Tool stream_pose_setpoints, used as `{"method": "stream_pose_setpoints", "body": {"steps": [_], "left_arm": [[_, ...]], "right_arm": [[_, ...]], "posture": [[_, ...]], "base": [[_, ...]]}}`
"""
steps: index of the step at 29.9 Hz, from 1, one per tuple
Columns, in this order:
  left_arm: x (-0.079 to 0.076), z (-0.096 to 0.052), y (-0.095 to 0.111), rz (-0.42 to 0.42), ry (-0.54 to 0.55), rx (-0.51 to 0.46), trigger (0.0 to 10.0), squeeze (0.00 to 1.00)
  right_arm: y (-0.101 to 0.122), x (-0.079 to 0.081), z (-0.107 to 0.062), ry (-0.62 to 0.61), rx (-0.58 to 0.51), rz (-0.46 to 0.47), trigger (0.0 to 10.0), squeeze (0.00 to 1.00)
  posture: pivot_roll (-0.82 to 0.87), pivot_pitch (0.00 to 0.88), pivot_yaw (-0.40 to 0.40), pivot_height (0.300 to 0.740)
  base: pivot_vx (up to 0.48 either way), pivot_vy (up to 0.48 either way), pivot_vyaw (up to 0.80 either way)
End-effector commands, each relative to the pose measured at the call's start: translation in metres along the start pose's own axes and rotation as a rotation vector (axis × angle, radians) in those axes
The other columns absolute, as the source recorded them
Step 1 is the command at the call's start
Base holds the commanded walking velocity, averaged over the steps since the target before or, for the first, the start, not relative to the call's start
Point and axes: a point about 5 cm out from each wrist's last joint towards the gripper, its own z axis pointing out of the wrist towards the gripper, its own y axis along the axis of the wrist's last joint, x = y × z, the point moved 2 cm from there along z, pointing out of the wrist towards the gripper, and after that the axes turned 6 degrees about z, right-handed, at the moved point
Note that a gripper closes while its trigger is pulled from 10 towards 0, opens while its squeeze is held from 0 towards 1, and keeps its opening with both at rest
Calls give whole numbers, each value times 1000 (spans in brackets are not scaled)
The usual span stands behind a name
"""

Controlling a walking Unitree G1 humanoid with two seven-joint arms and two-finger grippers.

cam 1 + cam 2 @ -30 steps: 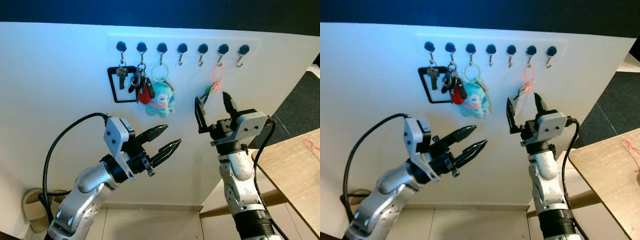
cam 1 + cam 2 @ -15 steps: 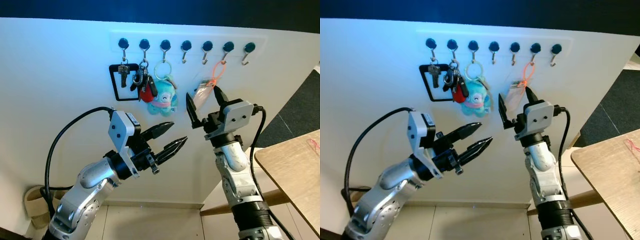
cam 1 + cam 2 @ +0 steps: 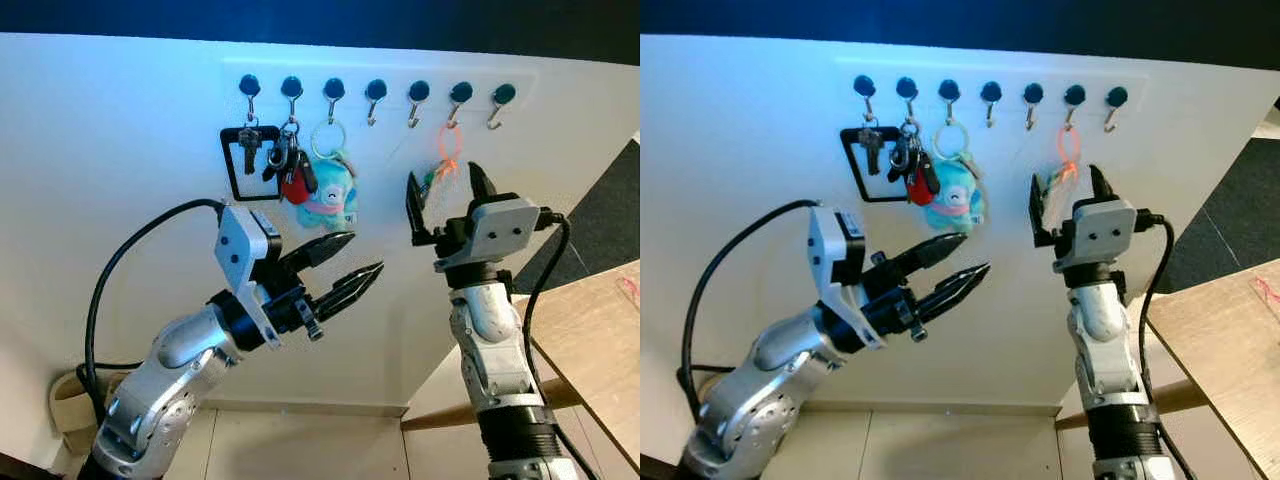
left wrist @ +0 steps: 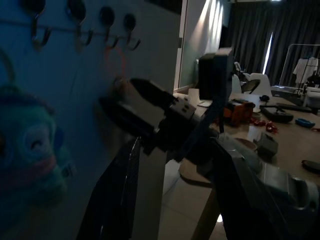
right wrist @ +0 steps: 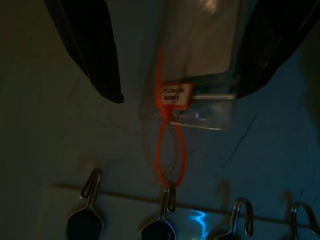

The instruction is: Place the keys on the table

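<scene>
The keys hang from the sixth wall hook on an orange loop (image 3: 447,152), with a clear tagged pouch (image 5: 205,85) below it. My right gripper (image 3: 445,195) is raised to the wall, open. Its two black fingers (image 5: 87,45) stand on either side of the pouch without closing on it. The orange loop (image 5: 167,150) runs from the tag to the hook. My left gripper (image 3: 362,254) is open and empty, held out lower and to the left, below the teal plush keychain (image 3: 327,195).
A row of dark hooks (image 3: 375,92) lines the white wall. Other key bunches hang at the left: a black frame (image 3: 240,165) and a red fob (image 3: 291,185). A wooden table (image 3: 595,335) stands at the right, with floor below.
My right gripper swung back to the right and upright under the orange loop; the pouch, pushed left half a second ago, now hangs between the fingers. My left gripper rose slightly.
</scene>
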Motion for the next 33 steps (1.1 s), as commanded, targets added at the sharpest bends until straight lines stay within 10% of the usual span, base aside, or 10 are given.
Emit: {"method": "stream_pose_setpoints", "body": {"steps": [1, 7, 8, 11, 12, 33], "left_arm": [[-4, 1, 2, -10, -18, -7, 10000, 0], [-4, 2, 5, -10, -20, -10, 10000, 0], [-3, 2, 5, -11, -20, -11, 10000, 0], [-3, 3, 7, -11, -19, -14, 10000, 0], [-3, 3, 7, -11, -19, -15, 10000, 0], [0, 7, 20, -2, -27, -45, 10000, 0]], "right_arm": [[2, -2, -2, -16, -1, -5, 10000, 0], [4, -1, -3, -25, -6, 4, 10000, 0], [4, 0, -3, -24, -7, 9, 6510, 0], [4, -1, -2, -25, -8, 17, 3686, 0], [5, -1, -2, -28, -7, 19, 0, 0], [10, -5, 3, -44, -19, 32, 0, 0]], "posture": [[30, 113, -34, 740], [29, 115, -33, 740], [30, 117, -34, 740], [30, 116, -35, 740], [31, 116, -36, 740], [31, 114, -36, 740]], "base": [[0, 0, 0], [0, 0, 0], [0, 0, 0], [0, 0, 0], [0, 0, 0], [0, 0, 0]]}}
